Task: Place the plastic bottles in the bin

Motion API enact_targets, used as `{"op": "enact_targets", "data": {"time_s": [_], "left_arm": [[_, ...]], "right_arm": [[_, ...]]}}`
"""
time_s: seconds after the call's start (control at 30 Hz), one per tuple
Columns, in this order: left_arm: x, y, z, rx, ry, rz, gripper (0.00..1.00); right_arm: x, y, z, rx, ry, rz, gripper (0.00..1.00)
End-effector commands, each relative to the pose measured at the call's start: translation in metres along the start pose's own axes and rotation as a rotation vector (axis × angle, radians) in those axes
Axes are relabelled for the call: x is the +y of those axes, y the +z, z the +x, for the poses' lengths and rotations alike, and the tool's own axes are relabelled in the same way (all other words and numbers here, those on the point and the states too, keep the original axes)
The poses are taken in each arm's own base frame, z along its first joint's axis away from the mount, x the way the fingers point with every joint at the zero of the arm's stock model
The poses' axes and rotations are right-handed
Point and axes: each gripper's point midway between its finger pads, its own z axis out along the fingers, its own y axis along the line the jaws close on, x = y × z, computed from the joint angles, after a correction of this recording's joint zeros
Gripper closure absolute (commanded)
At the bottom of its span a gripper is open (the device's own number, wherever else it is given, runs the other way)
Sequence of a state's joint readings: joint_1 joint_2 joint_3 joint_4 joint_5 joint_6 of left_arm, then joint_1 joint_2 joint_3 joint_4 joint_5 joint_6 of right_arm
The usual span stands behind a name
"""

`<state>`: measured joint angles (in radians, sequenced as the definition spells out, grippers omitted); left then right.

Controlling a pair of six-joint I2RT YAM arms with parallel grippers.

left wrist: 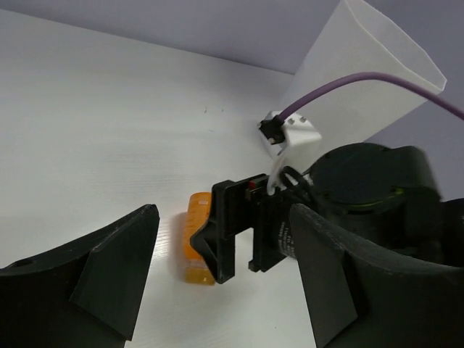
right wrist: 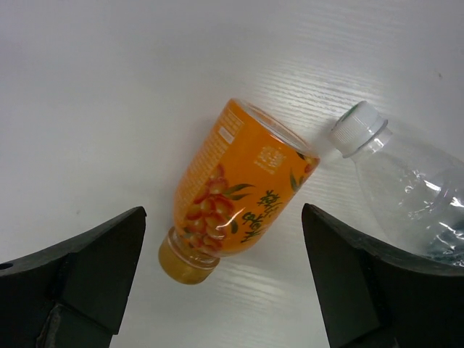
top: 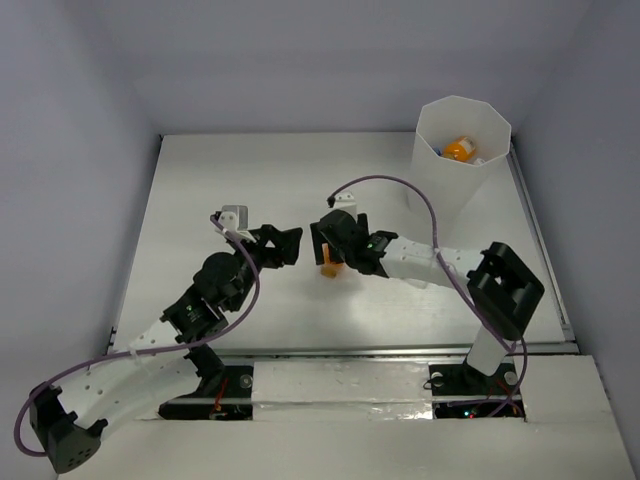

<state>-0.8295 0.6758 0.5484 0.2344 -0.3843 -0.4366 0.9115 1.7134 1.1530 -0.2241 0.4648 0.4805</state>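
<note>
The right gripper's (right wrist: 223, 212) black fingers (right wrist: 94, 268) fill the bottom corners of the right wrist view, spread wide. An orange bottle (right wrist: 232, 188) lies on its side on the white table (right wrist: 87, 87) between them, with bare table on both sides of it and neither finger touching it. Its orange cap (right wrist: 181, 264) points to 7 o'clock. At 2 o'clock from it lies a clear bottle (right wrist: 413, 188), its white cap (right wrist: 359, 129) close to the orange bottle's base; whether they touch I cannot tell.

In the top view this gripper (top: 328, 250) hangs over the table's middle, with the orange bottle (top: 330, 268) showing just below it. The left gripper (top: 290, 245) sits at 9 o'clock from it, facing it. Its jaws are partly open and hold nothing.

The left wrist view shows the left gripper's fingers (left wrist: 109, 275) apart, the orange bottle (left wrist: 196, 239) beyond them, and a right-gripper finger beside that bottle.

The bin (top: 440, 190) stands upright at the table's 1 o'clock corner. Another orange bottle (top: 458, 150) lies inside it, with something pale beside it.
</note>
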Motion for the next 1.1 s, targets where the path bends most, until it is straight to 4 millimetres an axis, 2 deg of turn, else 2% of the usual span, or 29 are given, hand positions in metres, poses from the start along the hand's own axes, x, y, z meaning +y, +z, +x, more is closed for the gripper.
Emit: {"op": "enact_targets", "data": {"time_s": [0.0, 0.3, 0.43, 0.53, 0.6, 0.63, 0.7, 0.77, 0.8, 0.87, 1.0, 1.03, 1.07], "left_arm": [[-0.005, -0.003, -0.011, -0.043, -0.033, 0.022, 0.3], [-0.005, -0.005, -0.009, -0.04, -0.041, 0.027, 0.3], [-0.005, -0.006, -0.011, -0.042, -0.044, 0.027, 0.3], [-0.005, -0.009, -0.017, -0.057, -0.057, 0.025, 0.31], [-0.004, -0.011, -0.02, -0.066, -0.064, 0.02, 0.31], [-0.004, -0.012, -0.022, -0.068, -0.073, 0.021, 0.31], [-0.004, -0.012, -0.021, -0.059, -0.076, 0.015, 0.31], [-0.004, -0.007, -0.012, -0.029, -0.088, -0.001, 0.31], [-0.006, -0.005, -0.009, -0.013, -0.097, 0.004, 0.31], [-0.009, 0.003, 0.006, 0.031, -0.11, 0.009, 0.32], [-0.03, 0.018, 0.033, 0.101, -0.201, 0.096, 0.39], [-0.034, 0.025, 0.052, 0.16, -0.197, 0.113, 0.44], [-0.048, 0.029, 0.057, 0.168, -0.209, 0.155, 0.61]], "right_arm": [[-0.006, 0.007, -0.007, -0.015, 0.014, 0.094, 0.07], [0.011, 0.033, 0.001, 0.003, 0.054, 0.088, 0.11], [0.015, 0.037, 0.0, -0.013, 0.075, 0.073, 0.23], [0.013, 0.029, -0.009, -0.046, 0.099, 0.062, 0.36], [0.013, 0.009, -0.031, -0.1, 0.132, 0.033, 0.4], [0.011, 0.011, -0.025, -0.096, 0.124, 0.036, 0.41], [0.009, -0.034, -0.071, -0.207, 0.176, -0.026, 0.42], [0.0, -0.06, -0.093, -0.27, 0.181, -0.032, 0.43], [-0.014, -0.084, -0.116, -0.335, 0.209, -0.02, 0.44], [-0.031, -0.107, -0.139, -0.392, 0.205, 0.006, 0.44], [-0.101, -0.148, -0.191, -0.525, 0.255, 0.121, 0.44], [-0.117, -0.164, -0.203, -0.566, 0.27, 0.139, 0.44], [-0.132, -0.172, -0.214, -0.596, 0.261, 0.172, 0.44]]}}
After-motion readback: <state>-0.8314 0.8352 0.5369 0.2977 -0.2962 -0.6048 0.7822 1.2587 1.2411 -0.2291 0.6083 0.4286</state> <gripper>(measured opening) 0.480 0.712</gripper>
